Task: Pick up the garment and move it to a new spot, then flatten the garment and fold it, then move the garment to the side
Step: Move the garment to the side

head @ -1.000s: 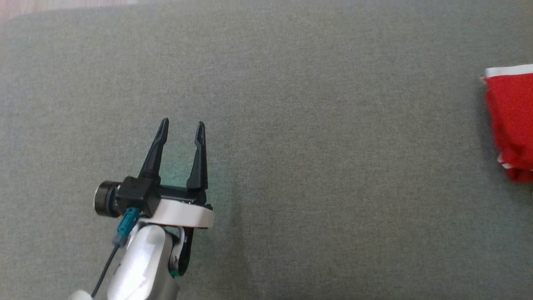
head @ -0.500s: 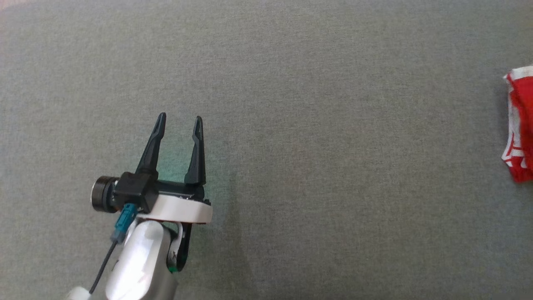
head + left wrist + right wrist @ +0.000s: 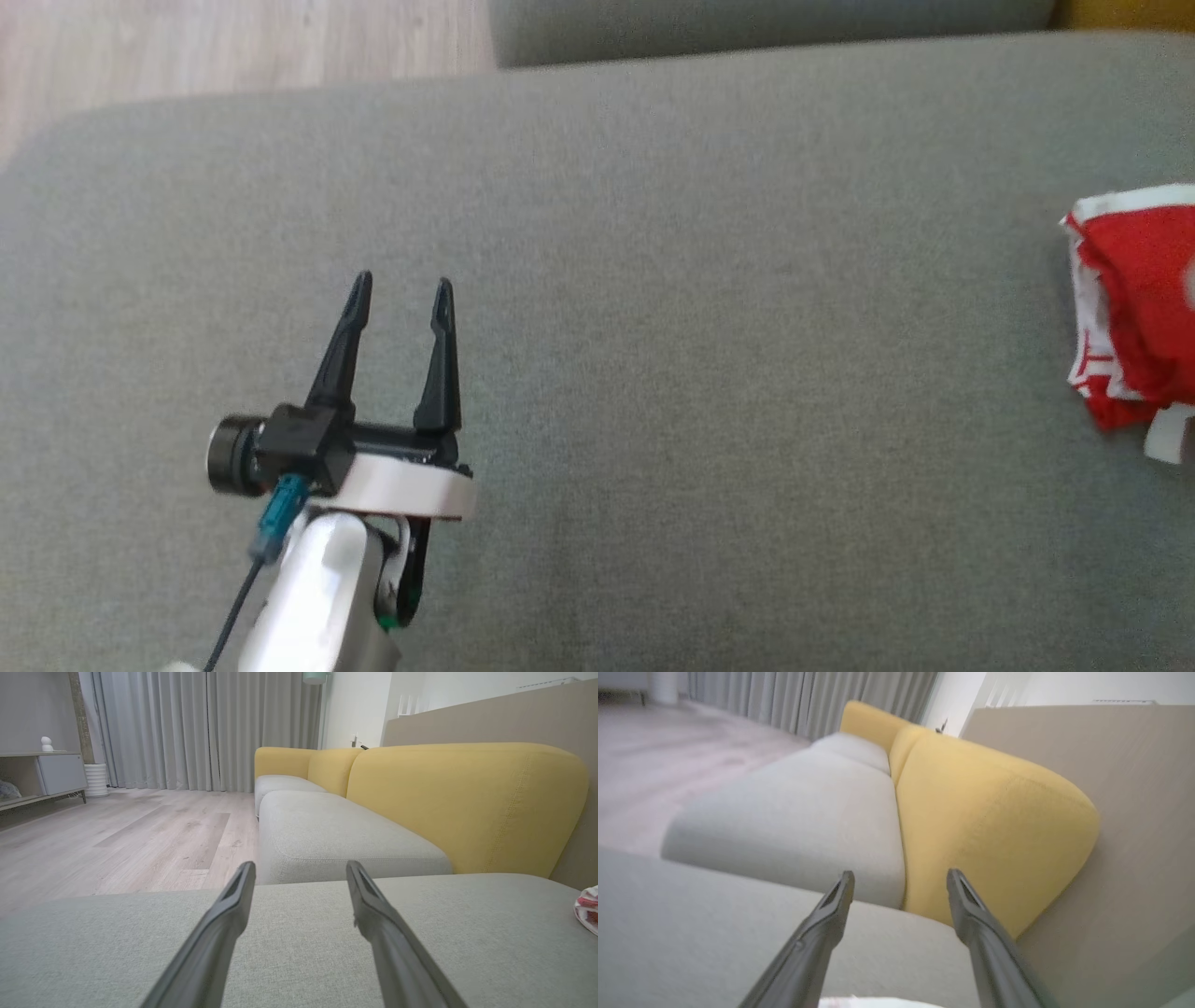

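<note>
The garment is red with white trim and lies bunched on the grey sofa cushion at the head view's right edge. It also peeks in at the right of the left wrist view as the garment. My left gripper hovers open over the cushion's left half, far from the cloth, with nothing between its fingers. In the left wrist view the left gripper points along the cushion. My right gripper is open, its fingers spread with nothing between the tips. A pale sliver of cloth shows just below them.
Wooden floor lies beyond the cushion's far left corner. A second grey seat cushion adjoins it ahead, backed by yellow backrests and a beige wall panel. Curtains and a low cabinet stand across the room.
The head camera has tilted, so floor and the neighbouring cushion now show at the top. The garment at the right edge looks more bunched than a second ago. The left gripper keeps its pose.
</note>
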Tool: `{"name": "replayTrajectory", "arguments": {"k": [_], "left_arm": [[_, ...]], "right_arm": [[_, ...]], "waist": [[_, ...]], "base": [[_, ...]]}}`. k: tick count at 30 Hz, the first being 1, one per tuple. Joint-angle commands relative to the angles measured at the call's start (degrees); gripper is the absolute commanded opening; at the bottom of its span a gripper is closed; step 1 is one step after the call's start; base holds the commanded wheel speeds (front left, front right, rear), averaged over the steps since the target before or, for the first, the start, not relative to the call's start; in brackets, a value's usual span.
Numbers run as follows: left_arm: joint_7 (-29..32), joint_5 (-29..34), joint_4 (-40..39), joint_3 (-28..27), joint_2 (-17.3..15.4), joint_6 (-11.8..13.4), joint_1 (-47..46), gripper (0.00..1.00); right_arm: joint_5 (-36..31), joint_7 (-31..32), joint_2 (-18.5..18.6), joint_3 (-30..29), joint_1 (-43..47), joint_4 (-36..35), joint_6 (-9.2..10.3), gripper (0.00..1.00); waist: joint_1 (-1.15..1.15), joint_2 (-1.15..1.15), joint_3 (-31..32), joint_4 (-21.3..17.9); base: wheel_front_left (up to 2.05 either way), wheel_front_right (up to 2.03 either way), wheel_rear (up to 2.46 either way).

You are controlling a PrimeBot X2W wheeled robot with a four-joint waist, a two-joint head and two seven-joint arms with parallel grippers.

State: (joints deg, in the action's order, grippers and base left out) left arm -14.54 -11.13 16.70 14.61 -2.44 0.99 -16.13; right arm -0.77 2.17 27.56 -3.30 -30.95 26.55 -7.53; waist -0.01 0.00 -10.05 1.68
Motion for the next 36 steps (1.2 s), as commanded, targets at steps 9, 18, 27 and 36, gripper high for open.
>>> {"name": "replayTrajectory", "arguments": {"k": [9, 18, 27, 36], "left_arm": [[-0.5, -1.2, -1.9, -1.8, -0.4, 0.9, 3.2, 1.0], [-0.5, -1.6, -2.6, -1.7, -0.4, 1.3, 7.2, 1.0], [-0.5, -4.7, -2.8, -2.3, -0.4, 1.6, 8.3, 1.0], [-0.5, -5.8, -2.8, -3.2, -0.4, 2.8, 8.1, 1.0]], "right_arm": [[5.9, -8.4, -19.4, -1.2, 11.9, -17.9, 0.04, 1.0], [6.8, -16.3, -24.6, 1.9, 24.5, -14.2, 0.04, 1.0], [7.0, -17.1, -24.7, 4.4, 26.3, -12.4, 0.04, 1.0], [7.1, -17.2, -24.7, 4.9, 26.3, -13.1, 0.04, 1.0]], "waist": [[0.01, 0.0, 7.8, 0.7], [0.01, 0.0, 9.8, 0.9], [0.01, 0.0, 9.9, 0.1], [0.01, 0.0, 10.0, -0.2]], "base": [[0.0, 0.0, 0.0], [0.0, 0.0, 0.0], [0.0, 0.0, 0.0], [0.0, 0.0, 0.0]]}}
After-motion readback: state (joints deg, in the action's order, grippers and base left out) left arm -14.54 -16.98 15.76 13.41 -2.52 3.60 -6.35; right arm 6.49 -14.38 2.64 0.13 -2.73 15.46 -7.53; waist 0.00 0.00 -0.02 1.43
